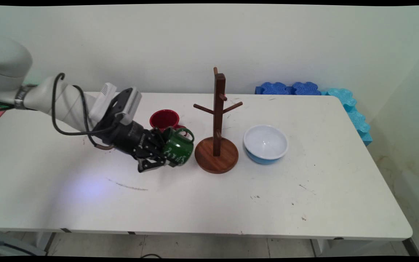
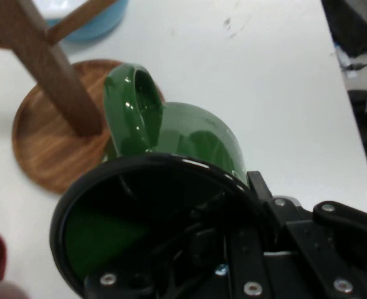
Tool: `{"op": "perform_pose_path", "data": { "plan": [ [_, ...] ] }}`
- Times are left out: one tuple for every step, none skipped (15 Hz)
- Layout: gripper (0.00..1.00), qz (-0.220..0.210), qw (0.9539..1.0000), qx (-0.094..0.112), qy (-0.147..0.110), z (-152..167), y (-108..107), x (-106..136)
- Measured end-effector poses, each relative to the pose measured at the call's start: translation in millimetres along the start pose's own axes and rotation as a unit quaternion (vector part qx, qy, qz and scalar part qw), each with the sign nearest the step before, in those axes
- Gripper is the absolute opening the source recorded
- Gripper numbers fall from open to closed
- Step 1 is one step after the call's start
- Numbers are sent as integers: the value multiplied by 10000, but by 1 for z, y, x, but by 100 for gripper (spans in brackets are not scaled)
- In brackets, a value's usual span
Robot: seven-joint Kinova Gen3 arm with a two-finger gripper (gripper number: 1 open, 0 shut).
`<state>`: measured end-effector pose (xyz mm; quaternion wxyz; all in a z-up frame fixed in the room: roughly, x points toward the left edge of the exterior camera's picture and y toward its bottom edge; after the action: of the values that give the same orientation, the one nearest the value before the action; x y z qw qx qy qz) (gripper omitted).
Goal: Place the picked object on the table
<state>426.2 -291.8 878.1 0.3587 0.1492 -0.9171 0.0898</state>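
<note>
gripping a green mug (image 1: 178,147) by its rim, fingers (image 1: 157,153) clamped over the wall, tilted above the worktop (image 1: 209,189) just beside the wooden mug tree (image 1: 217,138). looks glazed, slippery, breakable.

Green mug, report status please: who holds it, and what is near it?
Black two-finger gripper shut on glossy green ceramic mug, tipped sideways, by its rim. Wooden mug tree with round base just beside. Red mug behind, blue bowl beyond the tree.

Gripper (image 1: 164,154) low, clamped, tilted sideways
</note>
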Motion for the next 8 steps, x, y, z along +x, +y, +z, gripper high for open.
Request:
{"op": "perform_pose_path", "data": {
  "plan": [
    [0, 12, 10000, 21, -33, -3, 0, -1],
    [0, 32, 9999, 52, -93, -6, 0, -2],
    [0, 57, 9998, 83, -170, -11, 0, -4],
    [0, 78, 9996, 111, -243, -14, 0, -5],
    [0, 94, 9994, 128, -298, -17, 0, -5],
    [0, 116, 9992, 140, -355, -19, 0, -6],
    [0, 137, 9989, 153, -413, -21, 0, -6],
    [0, 158, 9986, 165, -468, -23, 0, -7]
  ]
}}
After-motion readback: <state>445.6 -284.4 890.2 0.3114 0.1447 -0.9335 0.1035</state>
